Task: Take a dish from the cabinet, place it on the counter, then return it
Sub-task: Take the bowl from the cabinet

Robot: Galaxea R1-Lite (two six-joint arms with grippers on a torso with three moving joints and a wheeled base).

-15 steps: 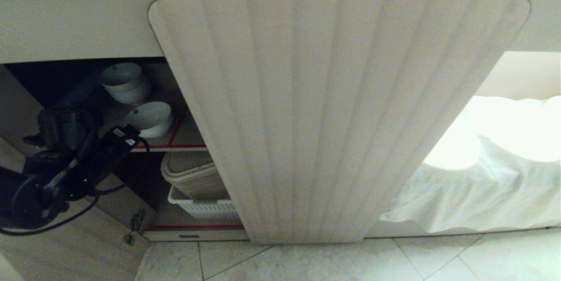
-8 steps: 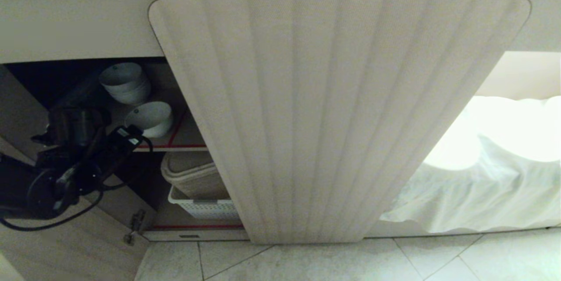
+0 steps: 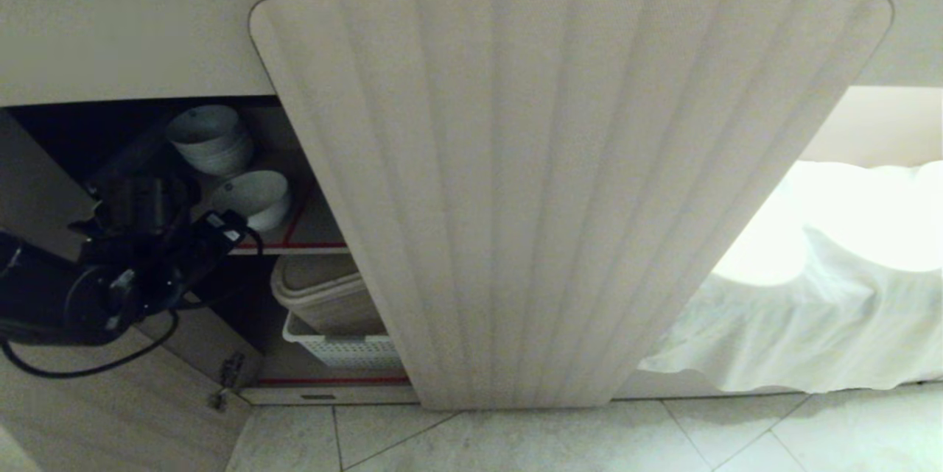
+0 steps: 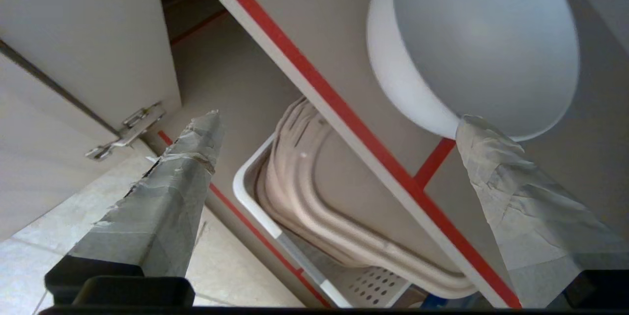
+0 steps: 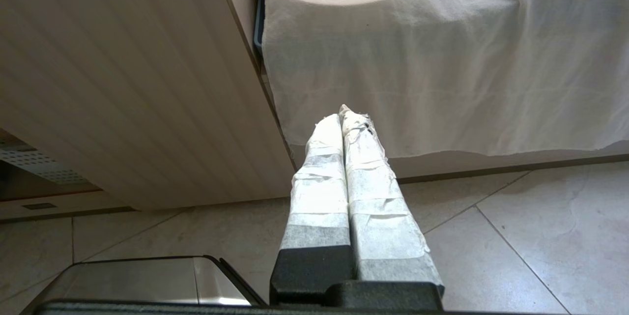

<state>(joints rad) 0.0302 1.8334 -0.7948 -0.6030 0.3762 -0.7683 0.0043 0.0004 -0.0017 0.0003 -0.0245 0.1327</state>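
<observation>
the left claw [image 4: 339, 123] stands at the open left bay of the cabinet [image 3: 567, 192], its two tape-wrapped fingers [image 4: 162, 197] spread wide apart with nothing between them. the tape is grey, creased and frayed at the tips. one fingertip overlaps the lower rim of the dish [image 4: 471, 44], though whether it touches cannot be told. the dish is a smooth, deep-sided round white bowl resting on the upper shelf [image 4: 314, 20], a flat beige board edged in red tape. in the head view the same dish [image 3: 254, 198] sits near the shelf's front edge, with a stack of similar white bowls [image 3: 210, 137] behind it, further into the dark interior.

below the shelf lies a white plastic basket [image 4: 275, 236] with a perforated floor, holding nested beige oblong trays [image 4: 314, 207] with rounded corners. a metal hinge [image 4: 125, 128] is fixed to the inside of the swung-open door. the closed door [image 3: 567, 192] beside the bay is beige, vertically fluted and round-cornered.

the right claw [image 5: 344, 118] hangs over the pale tiled floor [image 5: 516, 236], its white-taped fingers pressed together and empty, in front of a thin, wrinkled white cloth [image 5: 442, 74]. a brushed-metal box [image 5: 147, 280] shows near it.
</observation>
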